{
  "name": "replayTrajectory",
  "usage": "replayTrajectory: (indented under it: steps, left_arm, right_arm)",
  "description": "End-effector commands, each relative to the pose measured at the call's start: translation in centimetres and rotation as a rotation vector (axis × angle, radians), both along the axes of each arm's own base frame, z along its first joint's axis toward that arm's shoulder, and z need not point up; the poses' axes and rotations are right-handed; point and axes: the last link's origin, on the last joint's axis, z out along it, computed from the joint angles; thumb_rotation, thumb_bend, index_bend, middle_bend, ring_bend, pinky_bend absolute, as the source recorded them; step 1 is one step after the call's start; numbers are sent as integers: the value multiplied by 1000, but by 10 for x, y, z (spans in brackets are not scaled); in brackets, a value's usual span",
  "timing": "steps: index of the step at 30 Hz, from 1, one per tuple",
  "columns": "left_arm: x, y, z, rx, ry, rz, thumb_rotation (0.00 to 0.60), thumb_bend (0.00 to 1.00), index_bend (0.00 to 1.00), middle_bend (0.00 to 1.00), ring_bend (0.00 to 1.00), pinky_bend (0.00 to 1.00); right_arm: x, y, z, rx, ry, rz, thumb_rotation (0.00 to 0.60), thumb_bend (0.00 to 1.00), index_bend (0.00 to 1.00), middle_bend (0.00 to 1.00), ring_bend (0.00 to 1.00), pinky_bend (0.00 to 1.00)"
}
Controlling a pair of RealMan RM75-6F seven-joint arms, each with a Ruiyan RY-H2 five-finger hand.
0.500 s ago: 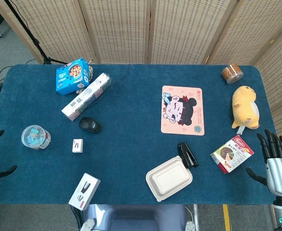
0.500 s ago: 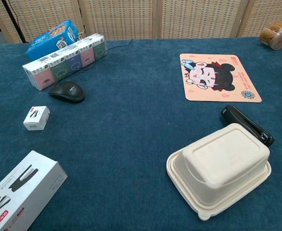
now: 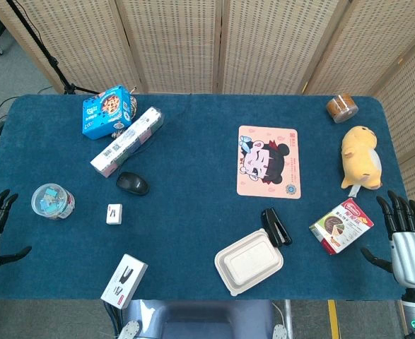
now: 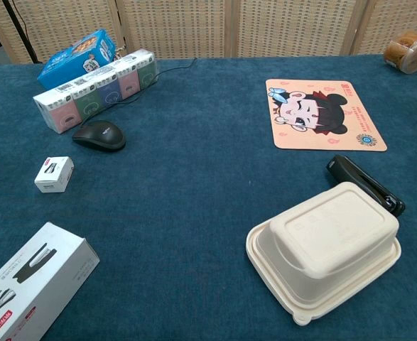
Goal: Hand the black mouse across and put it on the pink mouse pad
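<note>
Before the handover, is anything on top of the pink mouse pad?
Nothing lies on the mouse pad; its whole cartoon print shows. The mouse sits far across the table. What is beneath the pad is hidden.

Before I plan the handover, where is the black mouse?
Head view, left half of the table: the black mouse lies just below the long tissue pack, above the small white box.

I saw a table (image 3: 193, 212) covered in matt, slightly fuzzy dark blue cloth. The black mouse (image 3: 132, 183) looked like smooth plastic with a faint sheen. The pink mouse pad (image 3: 269, 162) was flat and matt with a printed face. A cream clamshell box (image 4: 323, 245) had a dull foam-like finish. The stapler (image 4: 364, 184) shone glossy black. My hands (image 3: 408, 244) showed silvery metal backs and black fingers.
</note>
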Motion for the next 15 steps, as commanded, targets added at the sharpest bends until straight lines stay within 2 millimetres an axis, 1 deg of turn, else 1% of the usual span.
replayTrajectory:
  steps: [1,4,7,11,15]
  left_arm:
    - [4,-1,-1,-7,20,-24,600,23,0,0,0,0]
    - [10,4,-3,-5,39,-50,600,23,0,0,0,0]
    - [18,19,-8,-28,64,-81,600,23,0,0,0,0]
    - [35,49,-19,-91,100,-167,600,24,0,0,0,0]
    - [63,91,-38,-169,146,-281,600,25,0,0,0,0]
  right_arm:
    - [-1,0,0,0,-3,-3,600,0,0,0,0,0]
    - [-2,0,1,3,-5,-7,600,0,0,0,0,0]
    - [-3,-1,1,6,-8,-12,600,0,0,0,0,0]
    - [-4,-2,1,8,-12,-16,600,0,0,0,0,0]
    - [-5,-4,0,11,-13,-23,600,0,0,0,0,0]
